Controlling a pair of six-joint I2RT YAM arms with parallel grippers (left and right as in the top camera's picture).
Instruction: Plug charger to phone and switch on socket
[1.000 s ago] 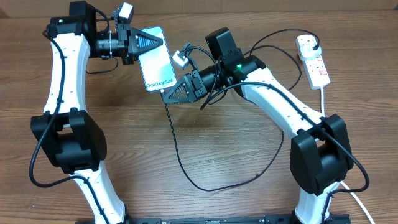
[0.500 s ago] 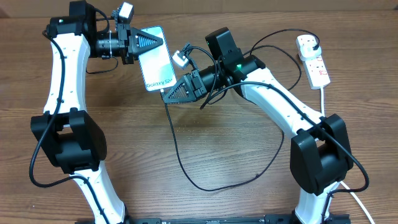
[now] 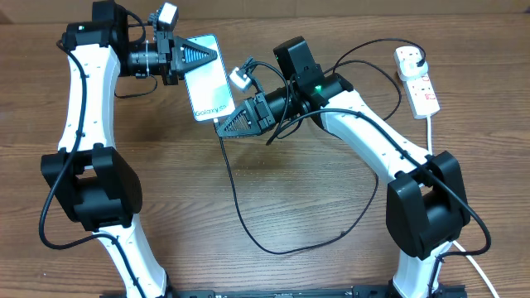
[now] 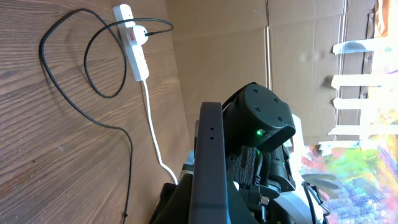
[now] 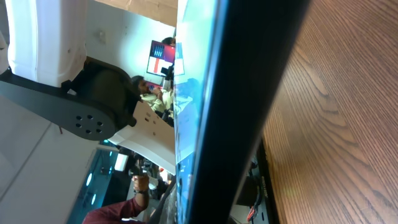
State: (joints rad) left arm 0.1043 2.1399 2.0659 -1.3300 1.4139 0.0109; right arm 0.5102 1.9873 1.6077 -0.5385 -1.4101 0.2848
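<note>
— Where's the phone (image 3: 209,79)?
— Far side of the table, left of centre, screen up. The left gripper (image 3: 197,56) is clamped on its far end.
— Which way does it lie?
— Long axis runs away from the robot, slightly slanted, with the "Galaxy" end nearest.
— The charger (image 3: 227,165)?
— Its tip meets that near end at the right gripper (image 3: 225,126). I can't tell whether those jaws pinch it. The plug head sits in the socket (image 3: 424,93).

phone (image 3: 207,79) upper-centre; left pincer (image 3: 197,56) at its top edge, right pincer (image 3: 224,126) at its bottom edge; power strip (image 3: 421,84) upper right on desk (image 3: 315,265).
</note>
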